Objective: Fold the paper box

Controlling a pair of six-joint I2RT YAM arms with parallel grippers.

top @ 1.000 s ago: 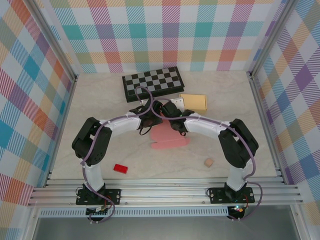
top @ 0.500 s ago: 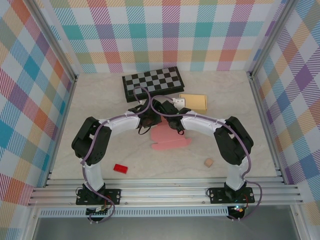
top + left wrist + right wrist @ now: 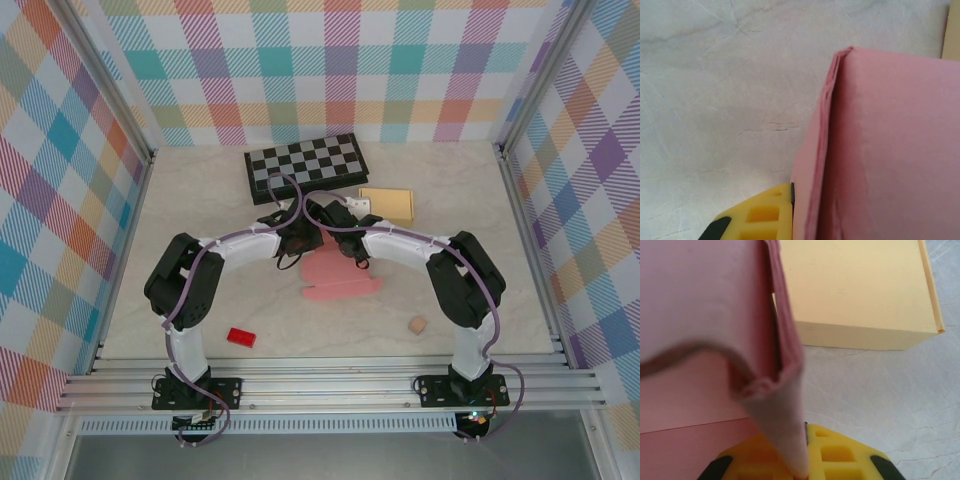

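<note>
- Far left, near the front of the desk (image 3: 200,200), a small red block (image 3: 240,337) lies well apart from the work.
- The left end effector (image 3: 792,200) is closed narrow. It pinches a creased edge of the pink paper box (image 3: 340,280), whose doubled layers rise beside its yellow finger.
- At mid-desk the paper box lies between the two arms, in front of a checkerboard (image 3: 305,163). Most of it looks like a flat sheet, and only its far edge is lifted.
- The right end effector (image 3: 802,460) is also narrow and grips a folded pink flap raised off the desk, near a yellow box (image 3: 390,205).
- Far right, a small tan cube (image 3: 417,325) sits alone.
- Progress looks early to middling. Some creases are in, but walls stand only at the end effectors and no box shape has formed.
</note>
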